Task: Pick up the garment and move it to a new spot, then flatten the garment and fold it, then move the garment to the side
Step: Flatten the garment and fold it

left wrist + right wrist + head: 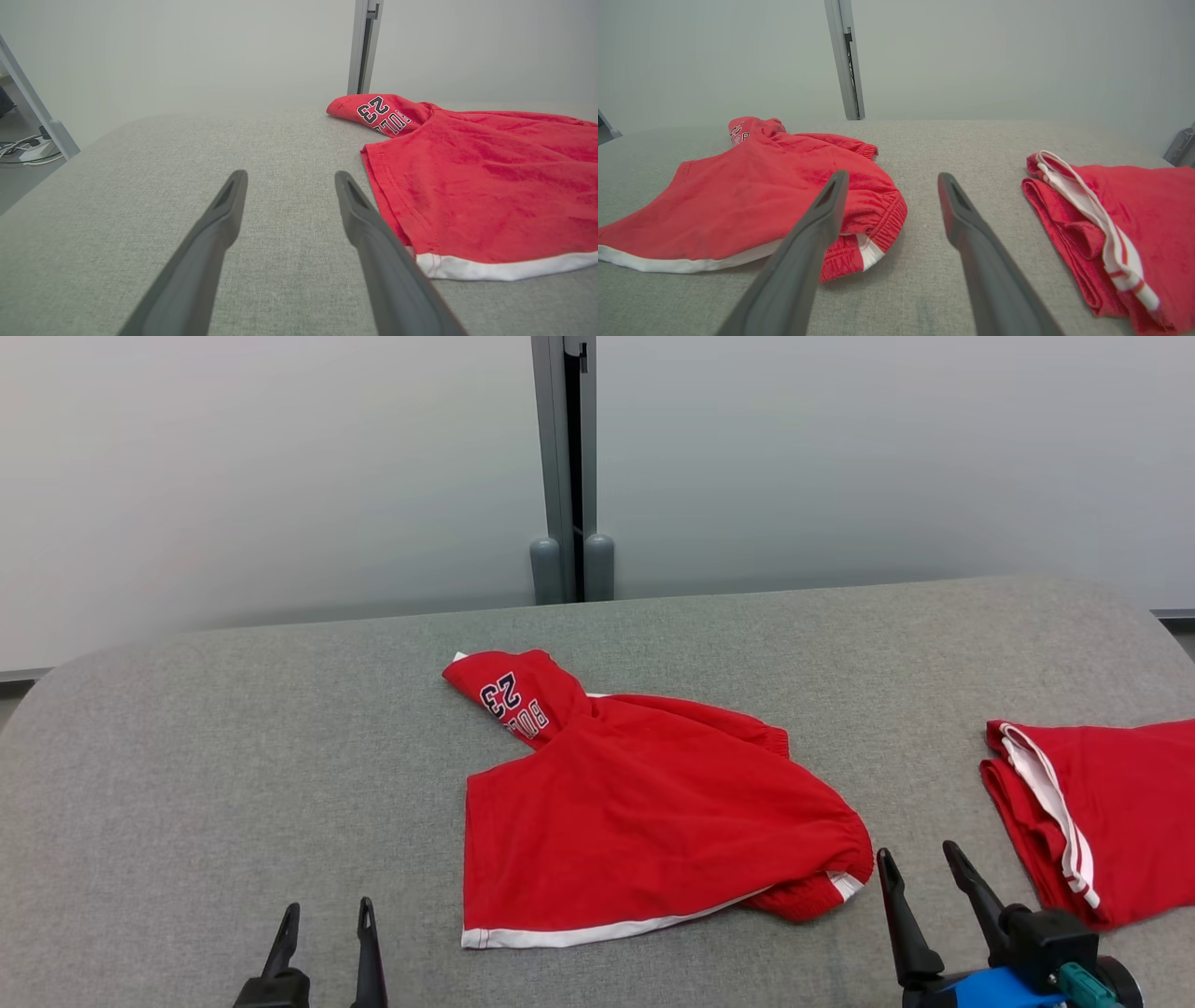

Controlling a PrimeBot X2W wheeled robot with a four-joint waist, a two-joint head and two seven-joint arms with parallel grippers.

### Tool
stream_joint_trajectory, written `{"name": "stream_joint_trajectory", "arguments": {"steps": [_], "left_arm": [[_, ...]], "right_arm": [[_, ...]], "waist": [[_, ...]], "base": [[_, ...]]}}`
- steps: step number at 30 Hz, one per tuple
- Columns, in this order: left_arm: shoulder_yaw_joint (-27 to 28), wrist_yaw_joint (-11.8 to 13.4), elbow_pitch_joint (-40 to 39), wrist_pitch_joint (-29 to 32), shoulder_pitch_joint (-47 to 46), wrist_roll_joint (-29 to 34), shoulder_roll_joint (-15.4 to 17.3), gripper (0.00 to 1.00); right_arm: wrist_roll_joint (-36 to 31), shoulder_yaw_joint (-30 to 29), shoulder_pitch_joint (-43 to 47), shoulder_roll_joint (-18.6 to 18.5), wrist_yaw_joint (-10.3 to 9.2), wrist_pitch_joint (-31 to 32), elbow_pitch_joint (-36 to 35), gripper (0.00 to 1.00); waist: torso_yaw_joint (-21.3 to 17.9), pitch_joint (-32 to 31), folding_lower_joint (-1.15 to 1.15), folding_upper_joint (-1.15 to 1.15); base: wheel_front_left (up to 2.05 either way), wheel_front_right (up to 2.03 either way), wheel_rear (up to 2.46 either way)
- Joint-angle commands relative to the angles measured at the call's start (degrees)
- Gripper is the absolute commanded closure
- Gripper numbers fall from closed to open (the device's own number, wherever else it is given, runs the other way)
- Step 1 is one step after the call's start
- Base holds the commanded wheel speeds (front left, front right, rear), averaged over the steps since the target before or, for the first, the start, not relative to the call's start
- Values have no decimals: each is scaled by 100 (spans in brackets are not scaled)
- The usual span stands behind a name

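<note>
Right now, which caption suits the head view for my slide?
Open left hand and open right hand flank a rumpled red garment on grey surface; a second red garment lies at right.

One grey padded table carries two red pieces of clothing: the garment directly in front of the upright grey post, and a second red garment in front of the post and well to its right. There is one post, with two rounded caps at its foot. Two grippers sit nearest the camera, the left gripper left of the post and the right gripper right of it, with two dark fingers each, four in all.
</note>
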Motion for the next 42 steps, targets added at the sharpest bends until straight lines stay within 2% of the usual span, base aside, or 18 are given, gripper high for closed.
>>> {"name": "stream_joint_trajectory", "arguments": {"steps": [1, 8, 15, 20, 24, 34, 42], "left_arm": [[27, 43, 19, -14, 78, 54, 6, 0], [75, 33, 130, -14, 219, 173, 7, 0], [-57, -420, 255, -14, 83, -273, 5, 0], [-412, -763, 455, -14, -13, -700, 6, 0], [-732, -908, 645, -14, -122, -946, 4, 0], [-1081, -950, 880, -14, -495, -1161, 31, 0], [-1274, -951, 993, -14, -548, -1306, 120, 0]], "right_arm": [[21, 12, 88, 4, 0, -2, 43, 0], [23, 31, 158, 6, 0, -2, 192, 0], [115, 120, 77, 6, 0, -2, 179, 0], [143, 165, 47, 5, 0, -2, 207, 0], [130, 170, -25, 5, 0, -2, 200, 0], [106, 165, -214, 4, 0, -2, 159, 0], [95, 156, -247, 4, 0, -2, 166, 0]], "waist": [[0, -24, 0, 0], [5, -129, 0, 0], [-29, -17, 0, 0], [-90, 134, 0, 0], [-151, 292, 0, 0], [-296, 656, 0, 0], [-337, 704, 0, 0]], "base": [[0, 0, 0], [0, 0, 0], [0, 0, 0], [0, 0, 0], [0, 0, 0], [0, 0, 0], [0, 0, 0]]}}
